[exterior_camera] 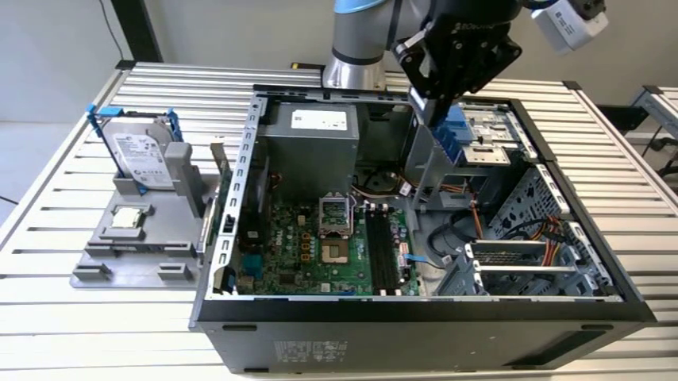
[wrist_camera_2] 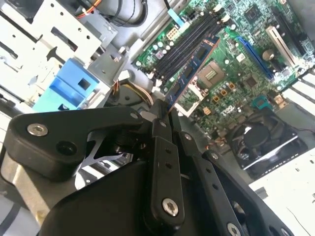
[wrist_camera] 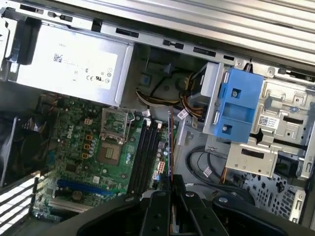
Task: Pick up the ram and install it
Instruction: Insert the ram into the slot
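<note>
The ram (wrist_camera_2: 193, 73) is dark blue with black chips and a pale label. The gripper (wrist_camera_2: 165, 114) is black. The motherboard (exterior_camera: 297, 248) is green, the drive bracket (wrist_camera: 235, 105) bright blue, the table (exterior_camera: 63, 222) pale with ribbed stripes.

ram (wrist_camera_2: 193, 73): narrow blue strip with black chips and a pale label, clamped at the label end in the hand (wrist_camera_2: 166, 114), suspended tilted above the motherboard slots (wrist_camera_2: 184, 42), not seated.

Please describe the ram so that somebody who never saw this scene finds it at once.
Look into the open computer case, above the green motherboard. There the black gripper pinches one end of the ram. Unlike the long black slots fixed on the board, it is a thin blue-green strip with black chips, held in the air.
</note>
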You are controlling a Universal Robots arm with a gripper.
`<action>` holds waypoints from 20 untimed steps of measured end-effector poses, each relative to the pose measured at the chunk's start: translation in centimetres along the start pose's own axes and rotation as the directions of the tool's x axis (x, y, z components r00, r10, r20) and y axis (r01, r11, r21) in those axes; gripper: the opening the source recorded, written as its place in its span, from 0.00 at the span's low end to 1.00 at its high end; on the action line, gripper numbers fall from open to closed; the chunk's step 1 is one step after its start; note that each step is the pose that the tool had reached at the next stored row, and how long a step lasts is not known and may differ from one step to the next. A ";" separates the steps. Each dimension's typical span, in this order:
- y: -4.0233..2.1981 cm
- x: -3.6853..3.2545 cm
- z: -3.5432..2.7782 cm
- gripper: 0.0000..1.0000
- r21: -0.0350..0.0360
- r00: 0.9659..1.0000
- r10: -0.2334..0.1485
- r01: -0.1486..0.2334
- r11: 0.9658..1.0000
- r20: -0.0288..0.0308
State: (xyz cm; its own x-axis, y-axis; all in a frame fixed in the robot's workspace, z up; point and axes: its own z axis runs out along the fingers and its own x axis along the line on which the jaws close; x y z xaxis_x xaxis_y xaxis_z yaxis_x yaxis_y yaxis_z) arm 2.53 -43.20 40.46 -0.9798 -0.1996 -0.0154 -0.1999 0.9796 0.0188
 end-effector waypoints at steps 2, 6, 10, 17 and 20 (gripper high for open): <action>0.00 0.00 0.35 0.00 0.001 1.000 0.008 -0.008 1.000 0.000; -0.01 0.01 1.06 0.00 0.002 0.998 0.065 -0.065 0.998 0.001; -0.02 0.02 1.68 0.00 0.009 0.997 0.074 -0.074 0.997 0.000; -0.04 0.04 2.73 0.00 0.021 0.997 0.074 -0.074 0.997 -0.005; -0.05 0.05 3.27 0.00 0.021 0.997 0.075 -0.075 0.997 -0.006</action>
State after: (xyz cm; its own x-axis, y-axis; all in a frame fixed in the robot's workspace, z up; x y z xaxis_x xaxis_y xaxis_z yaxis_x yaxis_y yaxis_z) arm 2.53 -43.19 37.19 -0.9920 -0.1256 -0.0081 -0.1256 0.9921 -0.0009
